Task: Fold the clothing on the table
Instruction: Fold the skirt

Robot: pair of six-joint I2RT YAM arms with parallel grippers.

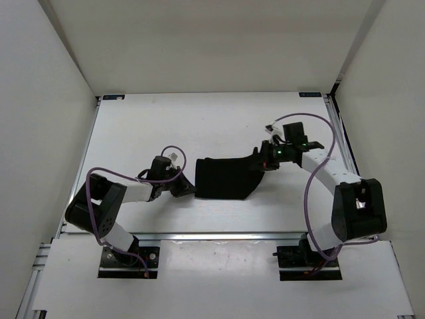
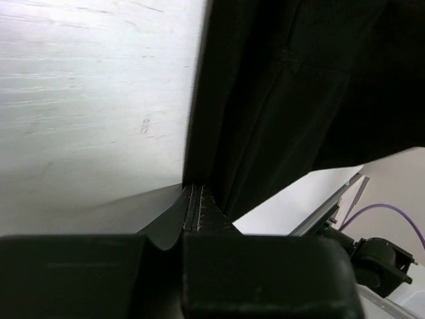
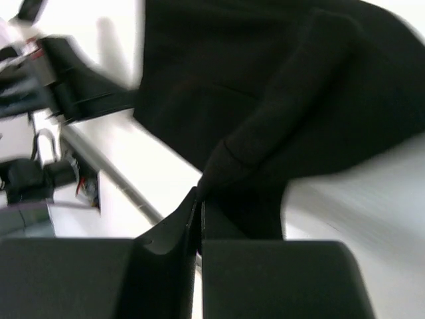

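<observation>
The black clothing point(image 1: 224, 178) lies mostly flat in the middle of the white table point(image 1: 166, 126), between my two arms. My left gripper point(image 1: 189, 188) is at its left edge, shut on a stitched hem of the clothing point(image 2: 299, 86); in the left wrist view the seam runs into the closed left gripper point(image 2: 197, 212). My right gripper point(image 1: 261, 159) is at the garment's upper right corner, which is raised off the table. In the right wrist view the right gripper point(image 3: 200, 212) is shut on a fold of the clothing point(image 3: 265, 86), which drapes away from it.
White walls enclose the table on three sides. Metal rails point(image 1: 219, 234) run along its near and right edges. Purple cables point(image 1: 312, 199) loop off both arms. The other arm's black body point(image 3: 73, 93) shows at the far side of the garment.
</observation>
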